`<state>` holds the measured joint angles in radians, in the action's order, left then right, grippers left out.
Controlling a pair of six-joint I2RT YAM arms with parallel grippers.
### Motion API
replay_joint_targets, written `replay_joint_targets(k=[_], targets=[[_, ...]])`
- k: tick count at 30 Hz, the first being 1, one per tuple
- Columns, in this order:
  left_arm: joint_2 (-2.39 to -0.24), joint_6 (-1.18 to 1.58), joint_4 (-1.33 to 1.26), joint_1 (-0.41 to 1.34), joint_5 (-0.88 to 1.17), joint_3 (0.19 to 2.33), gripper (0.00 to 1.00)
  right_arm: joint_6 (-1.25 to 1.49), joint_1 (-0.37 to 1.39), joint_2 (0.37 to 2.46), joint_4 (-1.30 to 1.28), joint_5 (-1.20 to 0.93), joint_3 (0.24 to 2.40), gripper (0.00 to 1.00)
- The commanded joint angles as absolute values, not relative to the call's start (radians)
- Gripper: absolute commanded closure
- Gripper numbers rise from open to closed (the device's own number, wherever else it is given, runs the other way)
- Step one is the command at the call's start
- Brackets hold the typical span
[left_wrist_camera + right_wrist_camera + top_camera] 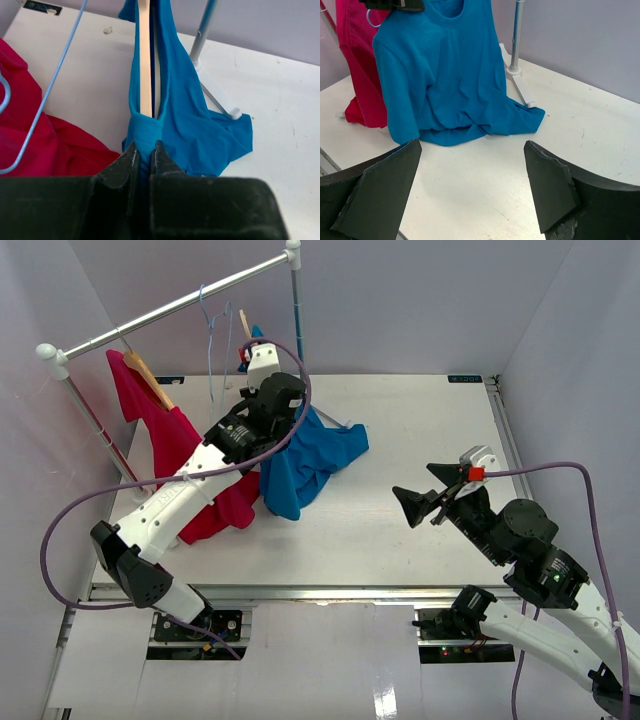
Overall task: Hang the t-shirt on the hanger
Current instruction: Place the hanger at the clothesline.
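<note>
Left end effector (145, 149) clamps t-shirt (190, 125) collar, hiding hanger (145, 60) end. Right end effector (470, 190) gapes empty. Sticker (42, 7) on table (280, 100) illegible.

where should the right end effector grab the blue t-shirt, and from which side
Probably the bunched lower hem of the t-shirt, approached low from the side of the right end effector. The folds there stand up off the table facing its open jaws, while the left end effector pinches the collar.
</note>
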<state>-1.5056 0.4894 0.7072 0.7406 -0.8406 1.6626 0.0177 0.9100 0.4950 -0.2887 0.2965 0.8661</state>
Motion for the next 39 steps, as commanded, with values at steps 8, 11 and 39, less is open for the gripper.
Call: replay_joint_targets(k=[8, 11, 39], targets=[[-1.615, 0.407, 0.6, 0.732, -0.999, 1.865, 1.0, 0.005, 0.912, 0.483, -0.248, 0.366, 0.852, 0.1], [-1.626, 0.381, 0.574, 0.728, -1.016, 1.872, 1.0, 0.005, 0.911, 0.481, -0.259, 0.373, 0.854, 0.1], [-1.778, 0.14, 0.376, 0.609, -0.957, 1.971, 1.0, 0.005, 0.912, 0.409, -0.322, 0.408, 0.841, 0.1]])
